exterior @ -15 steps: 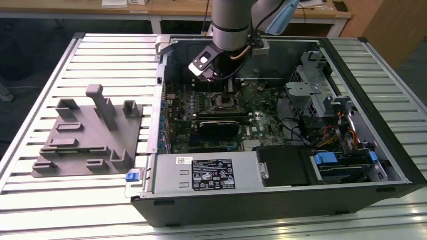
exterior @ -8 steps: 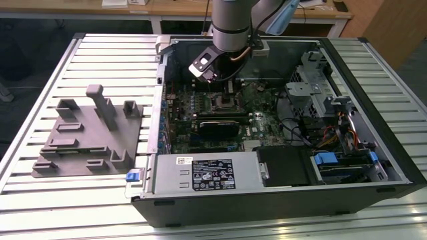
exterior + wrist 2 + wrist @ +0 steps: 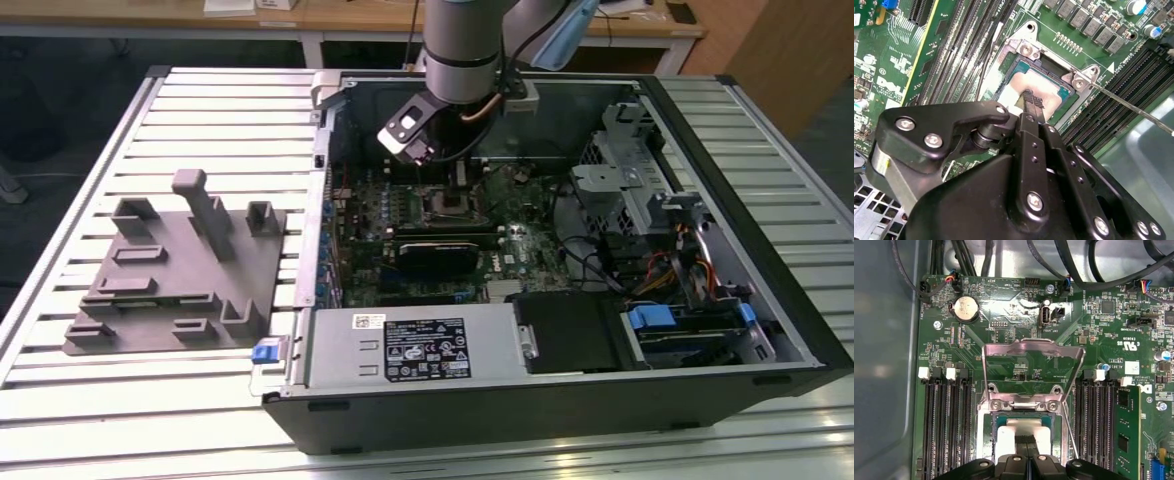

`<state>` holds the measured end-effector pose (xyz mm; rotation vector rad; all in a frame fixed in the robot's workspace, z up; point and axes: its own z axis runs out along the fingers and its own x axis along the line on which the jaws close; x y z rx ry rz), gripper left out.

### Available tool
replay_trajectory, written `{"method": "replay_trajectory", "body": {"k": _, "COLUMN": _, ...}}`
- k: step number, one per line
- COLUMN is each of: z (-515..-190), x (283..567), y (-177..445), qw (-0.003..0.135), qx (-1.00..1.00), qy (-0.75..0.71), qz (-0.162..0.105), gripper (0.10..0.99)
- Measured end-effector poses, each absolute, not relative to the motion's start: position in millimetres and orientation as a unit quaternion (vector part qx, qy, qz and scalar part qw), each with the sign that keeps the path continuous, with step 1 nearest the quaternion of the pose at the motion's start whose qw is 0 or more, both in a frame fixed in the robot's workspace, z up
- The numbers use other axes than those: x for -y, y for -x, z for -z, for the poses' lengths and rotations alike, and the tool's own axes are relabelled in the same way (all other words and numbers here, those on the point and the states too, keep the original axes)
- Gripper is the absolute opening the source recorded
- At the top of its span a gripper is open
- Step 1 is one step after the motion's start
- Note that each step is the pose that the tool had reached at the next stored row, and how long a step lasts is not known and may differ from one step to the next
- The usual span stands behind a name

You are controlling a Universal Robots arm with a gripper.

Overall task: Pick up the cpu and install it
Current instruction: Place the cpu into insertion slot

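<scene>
1. Nearest my wrist cameras is the gripper (image 3: 1031, 102) (image 3: 1025, 440). Its black fingers are pressed together, with the tips over the middle of the socket (image 3: 1026, 47) (image 3: 1024, 402) (image 3: 445, 205). They sit at the cpu's top, but I can't tell whether they touch it.
2. The slatted metal table (image 3: 200, 110) carries everything around the socket.
3. The open computer case (image 3: 534, 400) lies on its side and encloses the socket.
4. A grey fixture plate (image 3: 174, 270) sits outside the case, toward the exterior view's left of the socket.
5. The green motherboard (image 3: 360, 230) (image 3: 1004, 320) bears the socket.
6. A grey power supply (image 3: 414, 350) with a white label lies between the socket and the case's near wall.
7. The socket's hinged metal frame (image 3: 1034, 352) stands swung up, and its wire lever (image 3: 1134, 107) (image 3: 1068, 425) is raised beside the socket.
8. The cpu (image 3: 1049, 97) (image 3: 1024, 427) lies flat inside the socket with its pale top up and a green rim showing.
</scene>
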<state>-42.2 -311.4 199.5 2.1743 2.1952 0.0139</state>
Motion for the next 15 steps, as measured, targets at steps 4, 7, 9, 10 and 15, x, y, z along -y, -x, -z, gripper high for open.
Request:
{"method": "replay_trajectory", "body": {"k": 4, "z": -203.7, "x": 311.6, "y": 42.3, "qw": 0.026, "qx": -0.71, "qy": -0.703, "qz": -0.004, "gripper": 0.106}}
{"method": "replay_trajectory", "body": {"k": 7, "z": -209.2, "x": 311.6, "y": 42.3, "qw": 0.026, "qx": -0.71, "qy": -0.703, "qz": -0.004, "gripper": 0.106}}
{"method": "replay_trajectory", "body": {"k": 9, "z": -213.8, "x": 311.6, "y": 42.3, "qw": 0.026, "qx": -0.71, "qy": -0.703, "qz": -0.004, "gripper": 0.106}}
{"method": "replay_trajectory", "body": {"k": 10, "z": -216.8, "x": 311.6, "y": 42.3, "qw": 0.026, "qx": -0.71, "qy": -0.703, "qz": -0.004, "gripper": 0.106}}
{"method": "replay_trajectory", "body": {"k": 15, "z": -235.3, "x": 311.6, "y": 42.3, "qw": 0.026, "qx": -0.71, "qy": -0.703, "qz": -0.004, "gripper": 0.106}}
